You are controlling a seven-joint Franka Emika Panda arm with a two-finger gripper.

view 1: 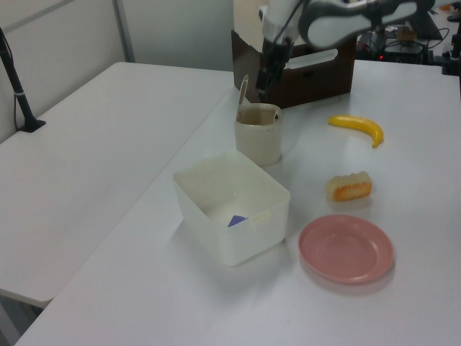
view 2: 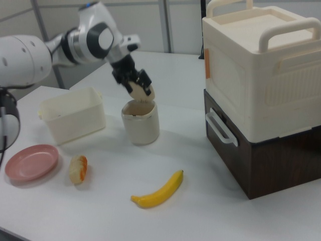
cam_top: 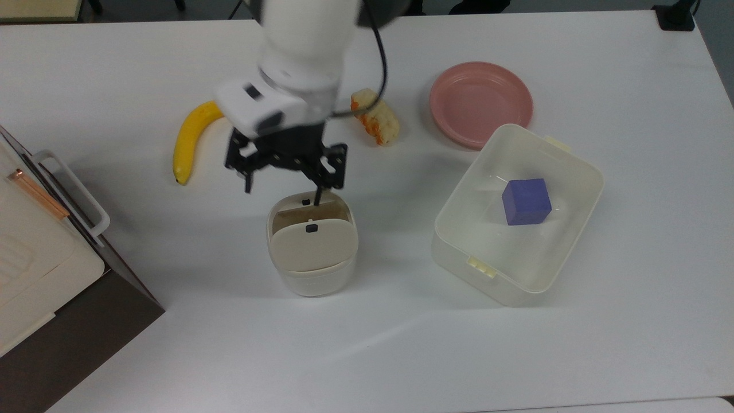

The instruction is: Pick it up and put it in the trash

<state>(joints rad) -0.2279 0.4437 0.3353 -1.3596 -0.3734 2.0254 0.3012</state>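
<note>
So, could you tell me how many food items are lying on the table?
2: the banana near the top view's left, and the bread piece beside the pink plate. None seem hidden.

The room is bright, with even light from above. On the white table (cam_top: 573, 355) the shadows are soft and pale; the clearest one lies beside the dark cabinet (cam_top: 86, 327) in the top view. A weak shine shows on the pink plate (cam_top: 480, 103) and on the clear tub (cam_top: 519, 213). The robot arm (cam_top: 304, 46) is smeared by motion blur in the top view. The left view looks softer and a little hazy.
</note>
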